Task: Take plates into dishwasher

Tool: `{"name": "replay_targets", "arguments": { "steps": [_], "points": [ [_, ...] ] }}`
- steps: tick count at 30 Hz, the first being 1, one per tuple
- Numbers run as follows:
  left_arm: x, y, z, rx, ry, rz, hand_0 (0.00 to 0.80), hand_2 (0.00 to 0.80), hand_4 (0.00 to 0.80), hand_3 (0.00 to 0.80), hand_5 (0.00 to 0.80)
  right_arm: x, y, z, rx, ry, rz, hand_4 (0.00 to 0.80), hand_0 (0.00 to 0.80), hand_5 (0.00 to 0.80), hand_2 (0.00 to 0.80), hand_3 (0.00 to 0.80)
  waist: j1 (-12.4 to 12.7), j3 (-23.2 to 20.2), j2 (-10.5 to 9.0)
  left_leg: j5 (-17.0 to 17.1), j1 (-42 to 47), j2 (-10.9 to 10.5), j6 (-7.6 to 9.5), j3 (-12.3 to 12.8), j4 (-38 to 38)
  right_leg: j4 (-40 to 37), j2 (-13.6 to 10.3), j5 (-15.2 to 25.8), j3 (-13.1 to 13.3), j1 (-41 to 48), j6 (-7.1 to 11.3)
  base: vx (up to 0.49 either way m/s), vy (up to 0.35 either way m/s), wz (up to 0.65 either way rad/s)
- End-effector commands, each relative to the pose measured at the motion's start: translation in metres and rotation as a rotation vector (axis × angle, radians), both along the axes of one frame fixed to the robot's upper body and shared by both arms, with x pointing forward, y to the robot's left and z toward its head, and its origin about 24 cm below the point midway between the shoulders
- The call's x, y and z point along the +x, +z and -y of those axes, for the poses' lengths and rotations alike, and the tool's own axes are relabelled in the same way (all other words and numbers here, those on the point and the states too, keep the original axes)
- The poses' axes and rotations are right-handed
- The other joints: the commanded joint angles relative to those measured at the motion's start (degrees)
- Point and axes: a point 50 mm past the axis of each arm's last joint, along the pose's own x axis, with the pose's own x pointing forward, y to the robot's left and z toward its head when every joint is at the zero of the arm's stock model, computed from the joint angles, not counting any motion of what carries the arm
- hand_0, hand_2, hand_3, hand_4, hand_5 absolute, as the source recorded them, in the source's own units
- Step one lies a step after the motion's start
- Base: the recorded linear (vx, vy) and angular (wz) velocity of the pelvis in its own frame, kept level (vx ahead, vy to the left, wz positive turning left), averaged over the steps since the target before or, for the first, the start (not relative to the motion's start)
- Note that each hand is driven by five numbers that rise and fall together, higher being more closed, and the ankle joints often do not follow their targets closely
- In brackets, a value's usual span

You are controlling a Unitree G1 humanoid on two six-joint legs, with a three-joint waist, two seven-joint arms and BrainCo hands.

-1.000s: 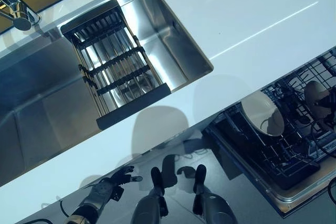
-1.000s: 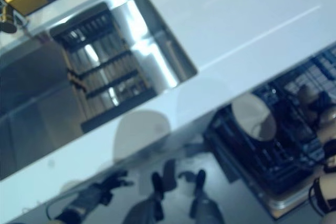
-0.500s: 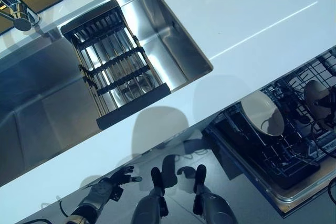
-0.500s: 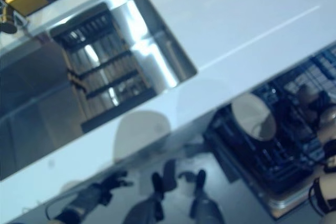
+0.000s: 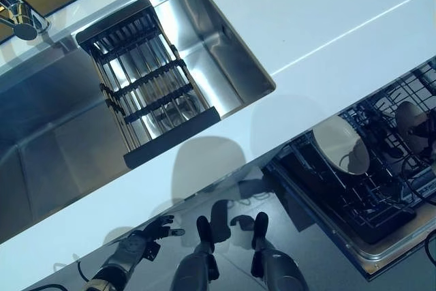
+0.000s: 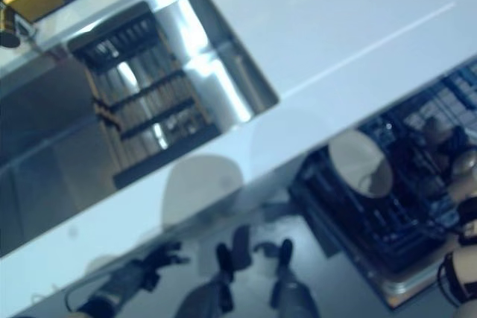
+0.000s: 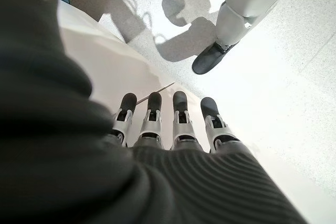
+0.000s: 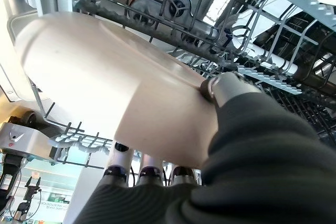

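In the right wrist view my right hand (image 8: 228, 90) is shut on a white plate (image 8: 105, 82): the thumb presses one face and the fingers (image 8: 149, 174) reach under the rim. The plate sits among the tines of the dishwasher rack (image 8: 252, 66). In the left eye view the pulled-out rack (image 5: 368, 189) holds a white plate (image 5: 340, 144) on edge and another (image 5: 413, 122) at the right edge; the right hand itself is not clear there. My left hand (image 5: 146, 238) hangs low beside the counter front, fingers (image 7: 181, 119) straight, empty.
A white counter (image 5: 320, 25) runs across the view. A steel sink (image 5: 61, 134) holds a black drying rack (image 5: 146, 83), with a tap (image 5: 20, 15) at the far left. The dishwasher door (image 5: 381, 250) lies open below the rack.
The view has shifted slightly. Neither the hands nor the plates have visibly moved.
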Motion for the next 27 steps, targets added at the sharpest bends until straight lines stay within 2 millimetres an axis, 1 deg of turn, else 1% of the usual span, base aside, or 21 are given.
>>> {"name": "replay_targets", "arguments": {
  "steps": [1,6,10,12,14,17,21,27],
  "points": [
    [0.016,0.012,-0.011,0.043,-0.008,0.036,0.000,0.000,0.000,0.000,0.000,0.017,0.017,-0.014,-0.045,0.048,0.021,0.800,0.800,0.800,0.800,0.800,0.47,-1.46,-2.08,-3.90,1.22,-0.09,-0.09,1.91,-0.46,5.38,0.09,-8.78,1.35,-1.40,-0.55,-0.005,-0.049,0.02],
    [0.018,0.013,-0.010,0.029,-0.011,0.038,0.000,0.000,0.000,0.000,0.000,0.019,0.022,-0.015,-0.056,0.055,0.038,0.800,0.800,0.800,0.800,0.800,0.13,-0.67,-0.63,-3.28,0.66,-0.31,-0.14,1.07,-0.46,8.42,-0.37,-10.55,0.99,-2.99,-1.26,0.002,-0.015,0.00],
    [0.024,0.016,-0.007,-0.006,0.012,0.082,0.000,0.000,0.000,0.000,0.000,0.024,0.026,-0.021,-0.062,0.076,0.063,0.800,0.800,0.800,0.800,0.800,0.16,0.41,0.32,-2.70,-0.05,-0.21,0.06,0.85,-0.46,15.60,-1.65,-14.08,0.03,-6.22,-2.15,-0.002,-0.018,-0.02],
    [0.027,0.020,-0.007,-0.016,0.024,0.102,0.000,0.000,0.000,0.000,0.000,0.024,0.028,-0.021,-0.066,0.077,0.069,0.800,0.800,0.800,0.800,0.800,0.28,0.75,0.39,-2.79,-0.88,-0.31,0.27,0.67,0.55,19.73,-2.61,-15.77,-0.30,-8.16,-2.57,-0.023,-0.055,0.01],
    [0.032,0.024,-0.009,-0.027,0.046,0.127,0.000,0.000,0.000,0.000,0.000,0.022,0.030,-0.019,-0.070,0.071,0.075,0.800,0.800,0.800,0.800,0.800,0.27,1.20,0.18,-3.62,-2.41,-0.36,0.50,0.27,3.06,23.90,-3.82,-17.49,-0.65,-10.15,-3.07,-0.041,-0.088,0.07],
    [0.037,0.029,-0.012,-0.038,0.057,0.146,0.000,0.000,0.000,0.000,0.000,0.019,0.032,-0.015,-0.074,0.057,0.082,0.800,0.800,0.800,0.800,0.800,0.24,1.65,-0.10,-4.17,-3.98,-0.33,0.66,-0.02,5.47,27.49,-4.84,-18.78,-1.03,-12.07,-3.65,-0.032,-0.095,0.21],
    [0.037,0.031,-0.014,-0.054,0.062,0.159,0.000,0.000,0.000,0.000,0.000,0.018,0.036,-0.013,-0.081,0.057,0.095,0.800,0.800,0.800,0.800,0.800,-0.02,2.18,-0.10,-3.90,-4.69,-0.44,0.73,-0.27,6.01,30.67,-5.45,-20.04,-1.10,-13.55,-4.01,-0.020,-0.079,0.21],
    [0.034,0.030,-0.014,-0.062,0.074,0.167,0.000,0.000,0.000,0.000,0.000,0.016,0.039,-0.012,-0.084,0.052,0.107,0.800,0.800,0.800,0.800,0.800,-0.18,2.55,-0.29,-3.54,-6.16,-0.51,0.86,-0.65,7.15,33.84,-6.05,-21.37,-0.69,-15.44,-4.53,-0.033,-0.070,0.04]
  ]
}}
